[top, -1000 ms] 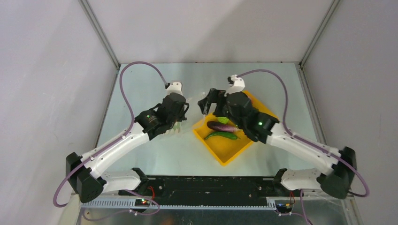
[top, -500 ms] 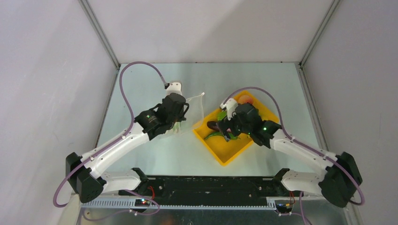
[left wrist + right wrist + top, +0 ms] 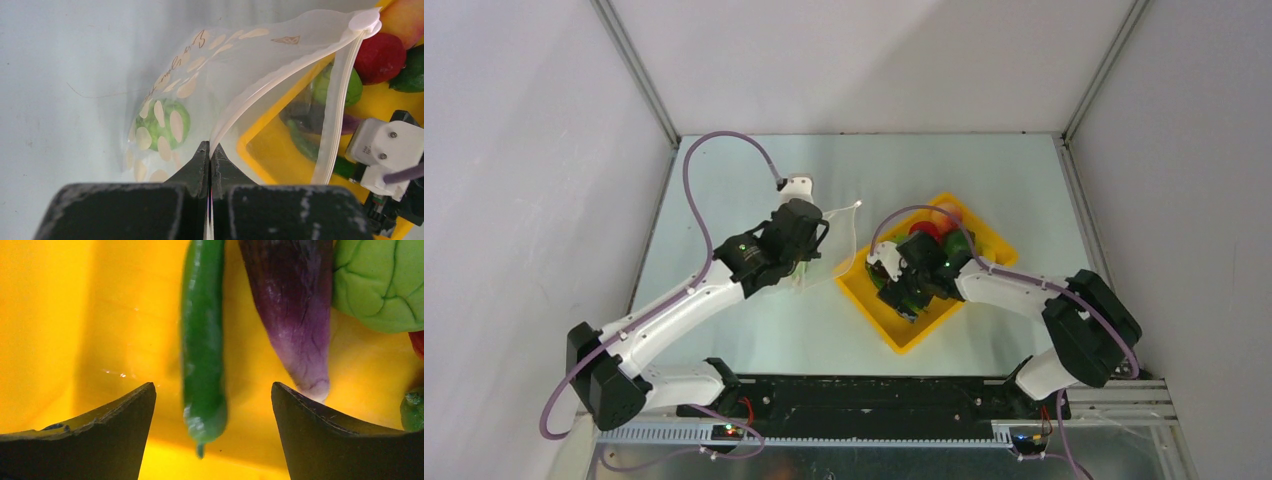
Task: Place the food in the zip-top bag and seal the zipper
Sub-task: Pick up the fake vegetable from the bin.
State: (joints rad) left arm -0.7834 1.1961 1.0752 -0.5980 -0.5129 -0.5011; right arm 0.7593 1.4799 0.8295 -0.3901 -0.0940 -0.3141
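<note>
- Top external: left gripper [image 3: 812, 243] pinching the zip-top bag [image 3: 842, 228] by its edge; right gripper [image 3: 902, 292] low over the yellow tray [image 3: 902, 340].
- Left wrist: fingers [image 3: 192, 167] pressed together on the bag's rim at the zipper [image 3: 336, 115]; green round fruit [image 3: 162, 122] inside the bag, just beyond the left fingertip.
- Right wrist: fingers [image 3: 115, 415] spread; green chili pepper [image 3: 202, 355] between them, touching neither; purple eggplant [image 3: 295, 305] tip beside the right finger.

The left arm [image 3: 674, 315] stretches forward and to the right from its base, its wrist angled down, and the left gripper [image 3: 209, 150] has its two black fingers pressed tightly together. The right arm [image 3: 1014, 290] bends back towards the left, wrist tipped downward, with the right gripper [image 3: 212, 390] spread wide, fingertips well apart
</note>
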